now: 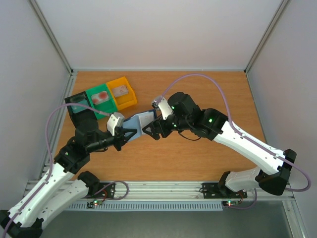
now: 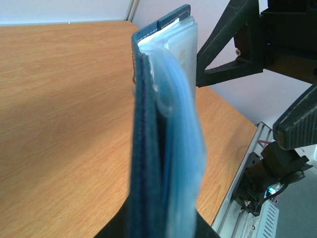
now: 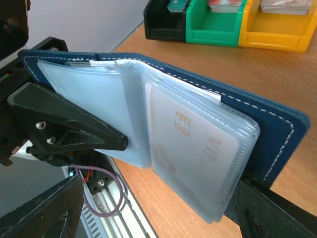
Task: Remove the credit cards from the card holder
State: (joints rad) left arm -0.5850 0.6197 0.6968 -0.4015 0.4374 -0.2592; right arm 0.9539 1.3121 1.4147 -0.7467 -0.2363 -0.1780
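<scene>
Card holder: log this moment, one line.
card holder: open, aloft | left gripper: shut on it | right gripper: open | credit card: in sleeve

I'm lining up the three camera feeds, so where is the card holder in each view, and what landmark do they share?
Top external: card holder in the middle, a pale blue patch.
Left wrist: card holder at centre, seen edge-on, reaching the bottom edge.
Right wrist: card holder fills the middle, spread open.
Shared landmark: the wooden table beneath it.
</scene>
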